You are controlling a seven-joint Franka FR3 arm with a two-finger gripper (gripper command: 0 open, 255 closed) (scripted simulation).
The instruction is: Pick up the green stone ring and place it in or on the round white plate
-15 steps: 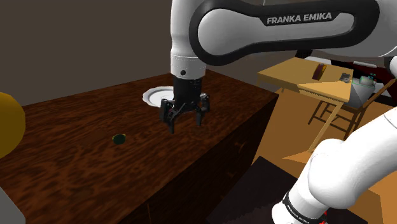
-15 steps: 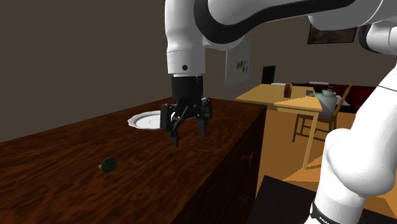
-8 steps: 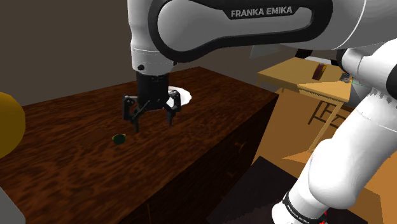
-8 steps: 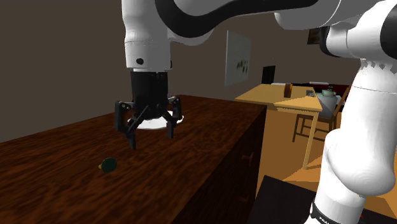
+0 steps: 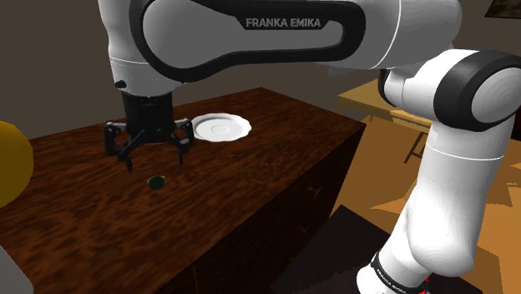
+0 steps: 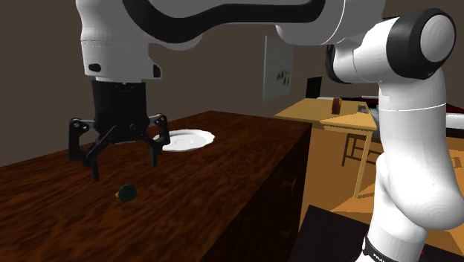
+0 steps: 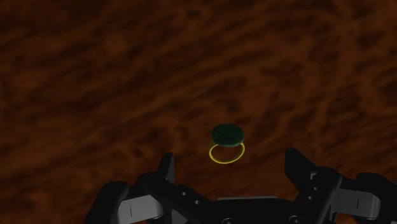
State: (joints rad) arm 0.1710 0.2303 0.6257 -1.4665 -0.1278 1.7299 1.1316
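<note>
A small ring [image 7: 226,144] with a dark green stone and a thin yellow band lies on the dark wooden table [image 5: 250,179]. It shows as a small green spot, the ring [image 5: 155,180], in the shoulder view and, as the ring [image 6: 127,193], in the second exterior view. My black gripper [image 5: 152,158] hangs open just above the ring, a little behind it, the gripper [image 6: 123,162] touching nothing. In the wrist view the ring sits just ahead of the gap in my gripper [image 7: 230,170]. The round white plate [image 5: 221,128] rests on the table beyond the gripper, the plate [image 6: 187,140] toward the table's far end.
A yellow rounded object [image 5: 12,163] stands at the shoulder view's left edge. The table's front edge drops to an orange floor [image 5: 367,192]. A light wooden table with chairs [image 6: 349,119] stands off to the right. A dark mat [image 5: 334,259] lies near the stand.
The arm has swung the open gripper from over the plate toward the shoulder view's left, until it hangs above the ring. The plate is uncovered. The ring has not moved.
</note>
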